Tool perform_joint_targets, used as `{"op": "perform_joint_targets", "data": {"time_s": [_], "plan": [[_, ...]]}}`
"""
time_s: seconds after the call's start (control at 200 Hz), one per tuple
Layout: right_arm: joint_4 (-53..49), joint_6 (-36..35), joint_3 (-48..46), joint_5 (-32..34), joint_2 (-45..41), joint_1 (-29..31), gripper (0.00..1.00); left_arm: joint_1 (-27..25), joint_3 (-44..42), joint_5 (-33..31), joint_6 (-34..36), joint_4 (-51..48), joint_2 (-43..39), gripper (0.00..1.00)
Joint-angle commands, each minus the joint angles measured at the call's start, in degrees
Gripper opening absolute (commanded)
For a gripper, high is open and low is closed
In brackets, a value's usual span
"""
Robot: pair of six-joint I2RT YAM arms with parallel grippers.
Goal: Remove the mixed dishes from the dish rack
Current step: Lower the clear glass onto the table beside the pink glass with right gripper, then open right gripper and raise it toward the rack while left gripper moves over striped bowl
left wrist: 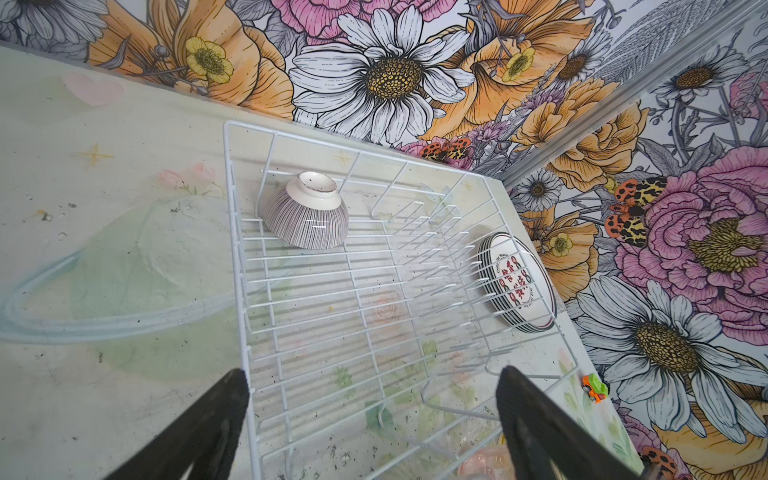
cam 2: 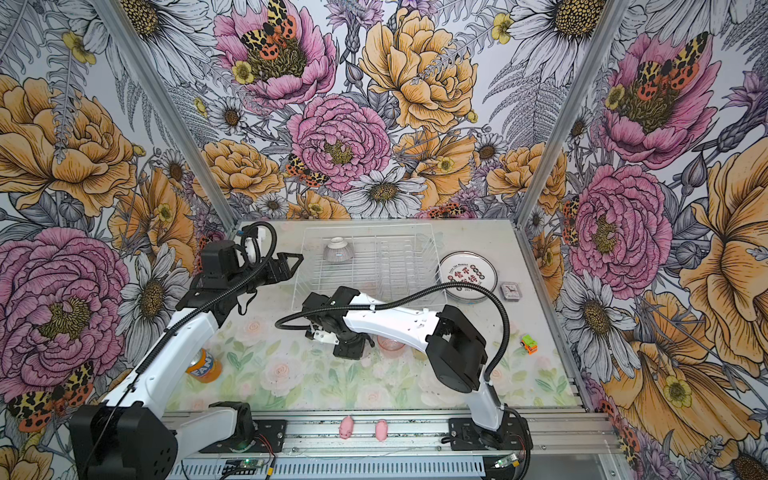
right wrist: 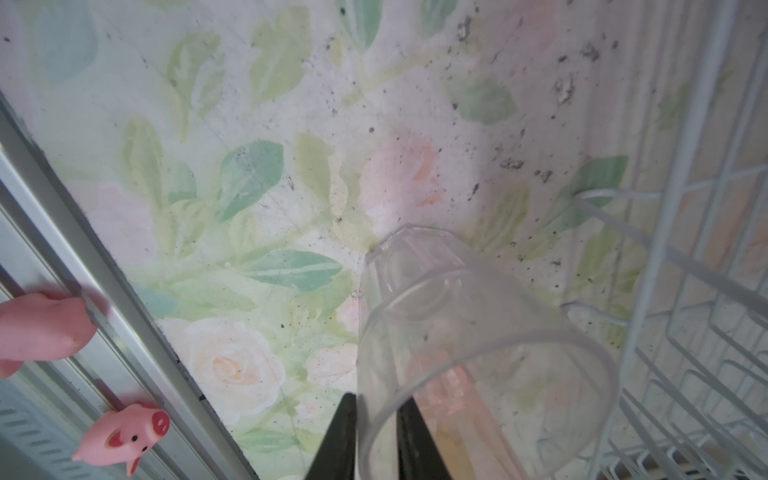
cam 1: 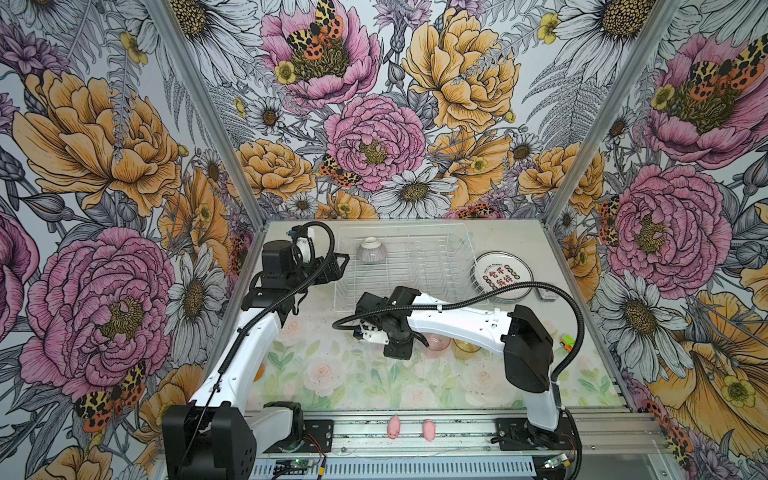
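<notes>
Standing beside the tumbler [right wrist: 469, 332] is the dish rack [right wrist: 660, 253].

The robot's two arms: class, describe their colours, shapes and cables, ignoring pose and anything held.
Both the left arm and right arm have white link shells, black joint housings and a black ribbed cable hose looping outside. The left gripper and right gripper have black, tapering fingers.

White wire rack [cam 1: 409, 266] at the rear of the counter [cam 1: 332, 374], with an inverted ribbed grey bowl [cam 1: 371, 249] in its far left corner. Dark-rimmed plates [cam 1: 503, 276] lie stacked just to its right. Clear tumbler [right wrist: 469, 332], pink tumbler [cam 1: 437, 342] and amber tumbler [cam 1: 466, 348] stand near its front edge.
</notes>
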Motion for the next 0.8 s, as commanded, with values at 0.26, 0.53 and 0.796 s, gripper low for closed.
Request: {"op": "perform_joint_targets", "data": {"time_s": [0.26,0.53,0.796], "plan": [[1.6,0.5,0.3,-2.5,-6.0,-0.6,0.24,0.5,-0.6,1.5,2.1,-0.2,-0.5,0.97],[7.1,0.4,0.1,-9.2,-14.8,-3.9,0.24,-1.0,1.4,-1.0,3.5,-2.7,0.2,0.97],[16.7,4.0,-5.1,-17.3,-22.8,-11.9,0.25,-5.5,6.0,0.4,6.1,-4.1,2.0,0.99]]}}
